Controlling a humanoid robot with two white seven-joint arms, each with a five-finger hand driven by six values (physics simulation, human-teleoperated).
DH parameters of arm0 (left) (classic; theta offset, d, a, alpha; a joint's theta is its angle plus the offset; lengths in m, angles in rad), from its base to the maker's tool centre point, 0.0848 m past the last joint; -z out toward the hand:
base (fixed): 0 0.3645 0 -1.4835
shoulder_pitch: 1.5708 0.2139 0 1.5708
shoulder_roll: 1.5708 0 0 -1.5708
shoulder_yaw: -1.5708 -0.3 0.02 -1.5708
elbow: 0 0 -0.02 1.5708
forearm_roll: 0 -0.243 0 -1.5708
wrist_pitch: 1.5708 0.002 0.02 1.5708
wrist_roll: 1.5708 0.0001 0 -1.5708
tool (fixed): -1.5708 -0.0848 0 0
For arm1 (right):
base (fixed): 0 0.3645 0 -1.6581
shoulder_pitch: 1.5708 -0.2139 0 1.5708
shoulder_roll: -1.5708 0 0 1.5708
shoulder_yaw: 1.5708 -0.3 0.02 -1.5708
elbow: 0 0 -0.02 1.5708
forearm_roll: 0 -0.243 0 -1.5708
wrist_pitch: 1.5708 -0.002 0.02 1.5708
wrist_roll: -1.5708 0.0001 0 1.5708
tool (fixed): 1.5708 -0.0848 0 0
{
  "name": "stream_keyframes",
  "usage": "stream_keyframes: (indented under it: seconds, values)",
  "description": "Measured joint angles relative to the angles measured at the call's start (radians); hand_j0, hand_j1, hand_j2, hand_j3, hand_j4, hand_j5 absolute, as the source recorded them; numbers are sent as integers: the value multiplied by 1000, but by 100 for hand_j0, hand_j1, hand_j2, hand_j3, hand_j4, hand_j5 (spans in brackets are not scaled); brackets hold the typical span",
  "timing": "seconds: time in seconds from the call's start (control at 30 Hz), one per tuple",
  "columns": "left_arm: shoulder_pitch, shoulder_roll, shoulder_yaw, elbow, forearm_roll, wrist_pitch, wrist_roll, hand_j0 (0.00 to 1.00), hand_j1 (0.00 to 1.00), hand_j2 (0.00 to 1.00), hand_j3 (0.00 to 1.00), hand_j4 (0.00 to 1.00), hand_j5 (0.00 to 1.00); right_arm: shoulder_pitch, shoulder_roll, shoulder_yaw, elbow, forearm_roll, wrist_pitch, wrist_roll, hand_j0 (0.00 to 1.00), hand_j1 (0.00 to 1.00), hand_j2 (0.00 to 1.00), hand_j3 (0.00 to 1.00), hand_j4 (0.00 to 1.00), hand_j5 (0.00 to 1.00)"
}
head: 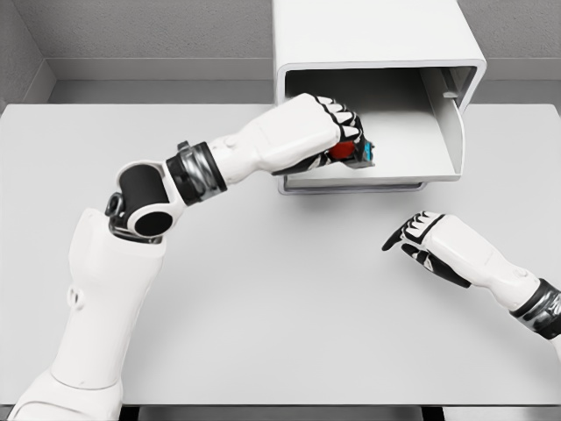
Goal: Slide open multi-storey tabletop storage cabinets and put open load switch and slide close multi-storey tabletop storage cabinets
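Grey walls, pale tabletop [289,324]: left hand [326,132] clamped on the red-and-blue switch [352,151], held over the cabinet's [368,35] pulled-out drawer [386,171] for dropping in, while right hand [434,246] rests loose-fingered nearby, likely waiting to push it closed.

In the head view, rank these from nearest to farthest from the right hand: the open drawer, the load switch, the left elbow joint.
From the right hand, low at the right:
1. Open drawer, just above it; its front edge is closest.
2. Load switch, up and left, held in the left hand at the drawer's mouth.
3. Left elbow joint, far left.
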Motion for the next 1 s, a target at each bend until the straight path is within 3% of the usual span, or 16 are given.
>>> stream_keyframes:
  seconds: [0.2,0.27,0.37,1.0]
  values:
    - [-3,0,7,15,0,0,0,47,47,47,47,47,47,2,0,0,2,0,0,0,51,51,51,51,51,51]
    - [-3,0,10,16,0,0,0,57,57,57,57,57,57,0,0,0,2,0,0,0,51,51,51,51,51,51]
    - [-5,0,17,17,0,0,0,63,63,63,63,63,63,2,0,0,2,0,0,0,51,51,51,51,51,51]
    - [-11,0,28,34,1,0,0,70,70,70,70,70,70,0,0,0,1,-1,0,-1,51,51,51,51,51,51]
